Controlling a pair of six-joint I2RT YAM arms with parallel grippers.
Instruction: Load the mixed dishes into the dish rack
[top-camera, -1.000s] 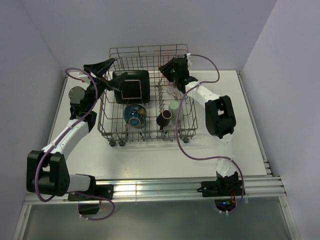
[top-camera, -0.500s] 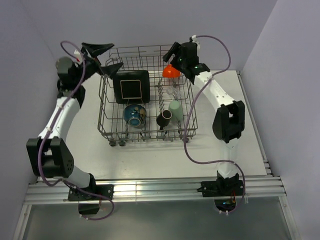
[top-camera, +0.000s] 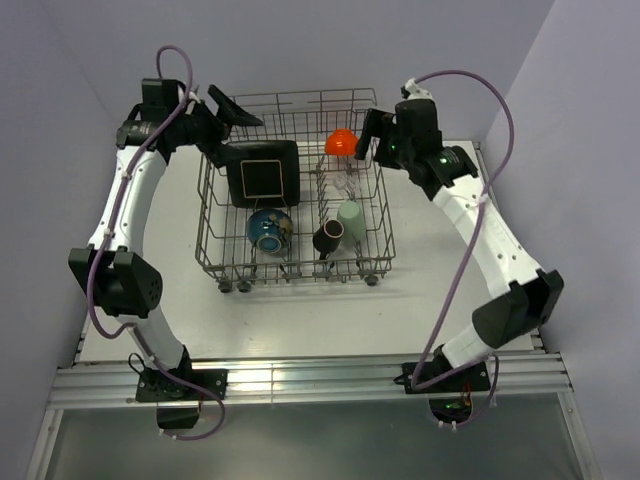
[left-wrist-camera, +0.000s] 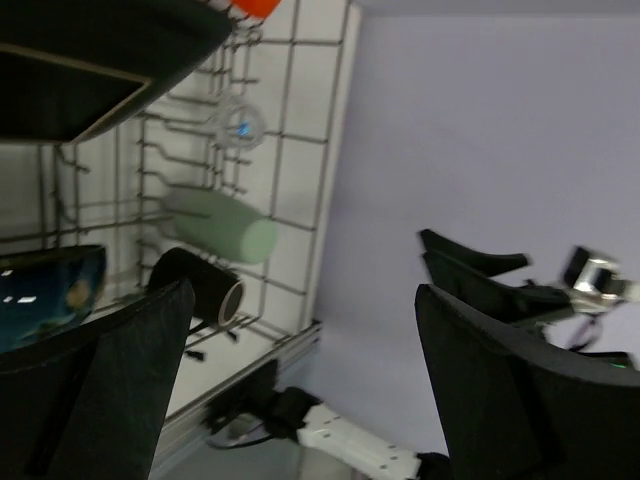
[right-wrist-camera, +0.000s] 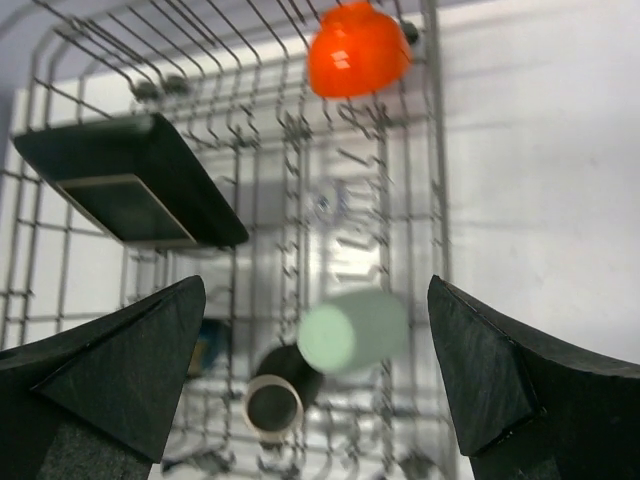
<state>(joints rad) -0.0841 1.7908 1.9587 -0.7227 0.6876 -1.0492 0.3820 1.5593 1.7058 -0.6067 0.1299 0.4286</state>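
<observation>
A: From above, what has changed?
B: The right claw (top-camera: 367, 133) has let the small orange bowl (top-camera: 341, 142) go in the dish rack's (top-camera: 290, 268) far right corner and lifted off. Every dish looks loaded.
A: The left wrist view?
B: The left claw (left-wrist-camera: 300, 300) gapes wide and empty, well clear of the pale green cup (left-wrist-camera: 222, 225) and dark brown mug (left-wrist-camera: 200, 292).
A: Right wrist?
B: That claw is spread wide too, holding nothing, with the bowl far beyond it.
</observation>
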